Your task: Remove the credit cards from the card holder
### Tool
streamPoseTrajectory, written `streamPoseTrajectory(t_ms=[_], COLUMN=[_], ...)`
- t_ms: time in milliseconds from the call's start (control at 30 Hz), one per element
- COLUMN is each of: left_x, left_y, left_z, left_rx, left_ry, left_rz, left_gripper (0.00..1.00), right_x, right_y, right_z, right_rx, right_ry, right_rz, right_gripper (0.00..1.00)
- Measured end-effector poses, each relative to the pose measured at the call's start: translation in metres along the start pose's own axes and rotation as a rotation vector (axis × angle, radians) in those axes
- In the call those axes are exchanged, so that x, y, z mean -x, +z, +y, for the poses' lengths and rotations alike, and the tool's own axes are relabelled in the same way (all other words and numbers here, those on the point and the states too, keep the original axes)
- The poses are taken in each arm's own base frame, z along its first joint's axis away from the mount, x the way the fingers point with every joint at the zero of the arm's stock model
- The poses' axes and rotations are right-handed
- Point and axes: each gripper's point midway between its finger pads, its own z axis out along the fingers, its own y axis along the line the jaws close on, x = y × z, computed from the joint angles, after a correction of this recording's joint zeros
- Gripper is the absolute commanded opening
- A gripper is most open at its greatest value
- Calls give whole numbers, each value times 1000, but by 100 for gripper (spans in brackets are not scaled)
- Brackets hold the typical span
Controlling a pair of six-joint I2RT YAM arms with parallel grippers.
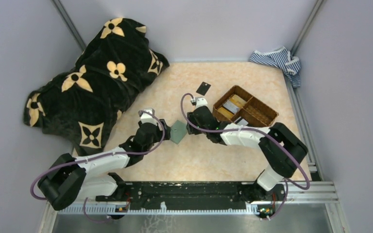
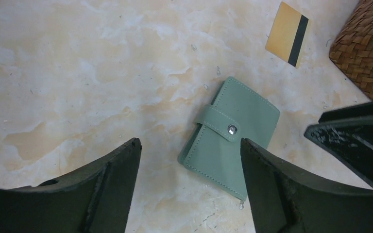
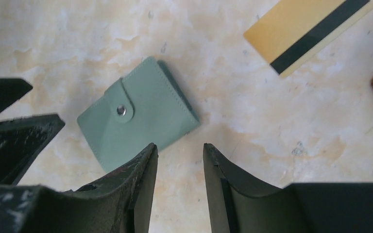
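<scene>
The card holder (image 1: 178,131), a sage-green wallet, lies flat on the table between my two grippers, folded shut with its strap snapped. It shows in the left wrist view (image 2: 233,138) and the right wrist view (image 3: 136,114). No credit cards show in it; its inside is hidden. My left gripper (image 1: 167,127) is wide open and empty, hovering at the wallet's left edge (image 2: 190,141). My right gripper (image 1: 190,121) is open with a narrower gap and empty, just beside the wallet's right corner (image 3: 180,144).
A gold card with a dark stripe (image 2: 286,34) lies beyond the wallet (image 3: 306,34). A loose black card (image 1: 203,88) lies farther back. A brown woven divided basket (image 1: 245,107) holding pale flat pieces stands on the right. A black patterned blanket (image 1: 97,77) covers the left; striped cloth (image 1: 277,60) lies at the back right.
</scene>
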Motion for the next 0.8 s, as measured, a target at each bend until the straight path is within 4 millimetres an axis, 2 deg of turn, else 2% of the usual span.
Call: streamPoseTrajectory(t_ms=[33,167,200,300,467,633,800], left_x=[0,-2,-4,-17,-59,-61,-66], left_y=[0,-2,-3,-4,2,7,3], left_z=[-1,-1,0,5,19,3,-9], left_rx=[-2,-13,-14,-18,-2,-66,-118], left_ry=[-5,-33,-36,-31,-2,-39,-53], left_rz=[1,3,6,24,114,111,126], left_gripper=[66,21,17,16,16,16,15], right_x=[3,18,18,12,7,-3,-8], right_y=[2,19,22,22,16,2,-8], right_z=[-2,1,1,-2,-7,-13,-18], right_rx=[-19,-54,-57,-68,-73,-75,-76], right_ry=[-14,-57,-61,-70,-67,-54,-51], right_rz=[4,11,15,36,43,49,53], right_gripper=[39,35,35,35,35,35,35])
